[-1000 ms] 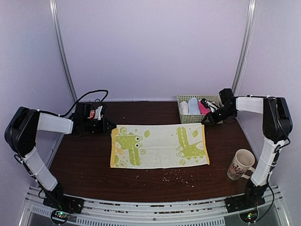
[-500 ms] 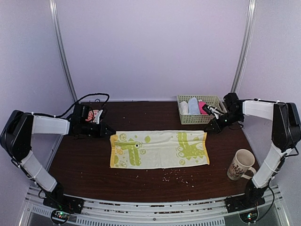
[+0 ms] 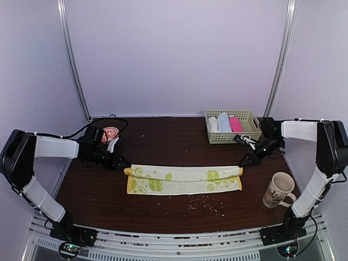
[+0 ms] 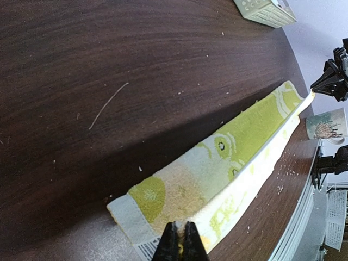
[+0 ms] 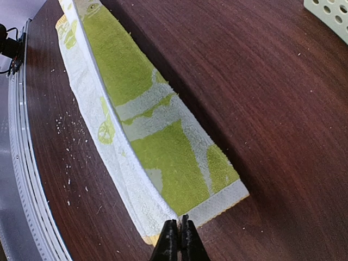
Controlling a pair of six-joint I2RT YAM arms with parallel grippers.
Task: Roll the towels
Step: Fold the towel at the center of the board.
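On the dark wooden table (image 3: 163, 136), the yellow-green patterned cloth towel (image 3: 185, 179) lies half-folded, long axis running nine to three o'clock. The left gripper (image 3: 124, 167) pinches its nine o'clock corner, and the right gripper (image 3: 242, 164) pinches its three o'clock corner.

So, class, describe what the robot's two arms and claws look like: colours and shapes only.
The left arm and right arm have white tubular links, black joints and black bases. The left claw and right claw each show two slim black pointed fingers.
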